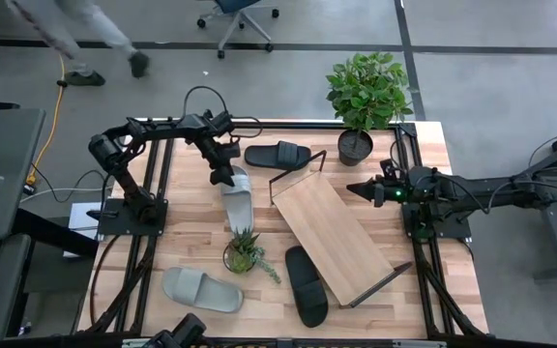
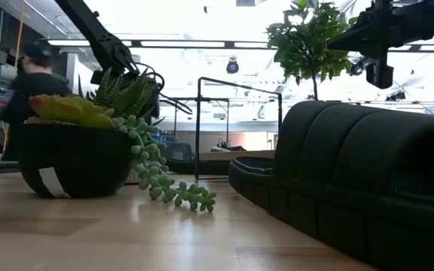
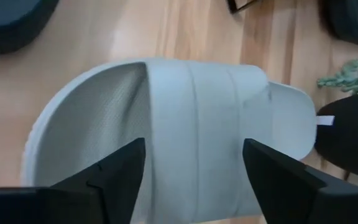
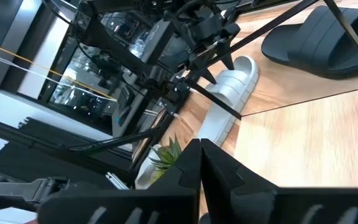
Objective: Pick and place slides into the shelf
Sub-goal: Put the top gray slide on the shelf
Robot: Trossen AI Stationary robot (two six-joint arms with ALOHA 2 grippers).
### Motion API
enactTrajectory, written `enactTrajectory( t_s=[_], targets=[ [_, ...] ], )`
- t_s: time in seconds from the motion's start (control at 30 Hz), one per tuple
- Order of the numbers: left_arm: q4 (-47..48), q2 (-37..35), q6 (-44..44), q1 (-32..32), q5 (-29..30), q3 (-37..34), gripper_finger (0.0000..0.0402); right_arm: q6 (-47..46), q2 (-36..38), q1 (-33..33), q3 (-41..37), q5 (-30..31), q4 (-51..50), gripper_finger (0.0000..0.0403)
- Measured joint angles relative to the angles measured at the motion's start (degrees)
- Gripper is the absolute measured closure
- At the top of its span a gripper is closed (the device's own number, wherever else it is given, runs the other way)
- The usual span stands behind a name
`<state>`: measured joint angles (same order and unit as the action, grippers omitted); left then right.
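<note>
Two dark fingers of the left gripper (image 3: 194,177) straddle, open, the light grey wide-strapped slide (image 3: 185,134) near the tabletop's far edge, beside the slanted light-wood shelf (image 1: 332,232); closing off-centre could let it slip.

No words, brand marks, numbers or signs can be read anywhere in these views, and the small white tag on the dark plant pot (image 2: 50,181) on the bench (image 2: 126,241) looks blank, or at least too small to make out
</note>
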<state>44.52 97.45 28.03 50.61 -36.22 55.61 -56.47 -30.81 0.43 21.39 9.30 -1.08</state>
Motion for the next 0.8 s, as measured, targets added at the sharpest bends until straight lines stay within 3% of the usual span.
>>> enactTrajectory(
  t_s=[0.3,0.8],
  targets=[
    [-0.62,-0.07,-0.02,0.0,1.09,0.0,0.0109,0.61,0.0,0.0,0.0,0.74,0.0,0.0403],
    [0.9,3.06,0.09,0.0,-3.41,0.0,0.0145,1.34,0.0,0.0,0.0,1.75,0.0,0.0403]
  ],
)
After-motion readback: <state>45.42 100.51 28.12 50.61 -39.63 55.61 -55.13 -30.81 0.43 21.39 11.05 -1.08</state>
